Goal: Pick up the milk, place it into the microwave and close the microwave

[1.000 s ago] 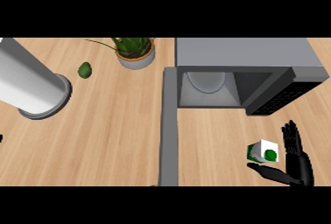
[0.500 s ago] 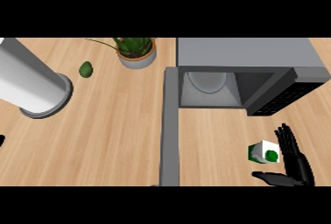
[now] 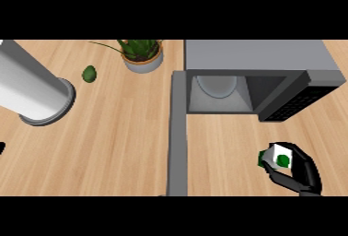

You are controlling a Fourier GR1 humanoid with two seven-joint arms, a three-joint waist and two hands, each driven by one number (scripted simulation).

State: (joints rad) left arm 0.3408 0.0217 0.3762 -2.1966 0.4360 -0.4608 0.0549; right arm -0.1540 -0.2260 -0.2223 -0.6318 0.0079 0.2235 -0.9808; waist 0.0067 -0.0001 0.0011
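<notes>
The milk (image 3: 279, 157), a small white carton with a green mark, was near the tabletop's (image 3: 122, 138) right edge, in front of the open microwave (image 3: 258, 57); the right hand (image 3: 299, 178) was curled round it; it looked light, stiff yet crushable, best held across its flat sides and kept upright; the left hand (image 3: 1, 148) barely showed, its state unclear.

My right hand (image 3: 301, 177), open beside the milk (image 3: 279, 156) a second ago, now has its fingers and thumb curled around it.
</notes>
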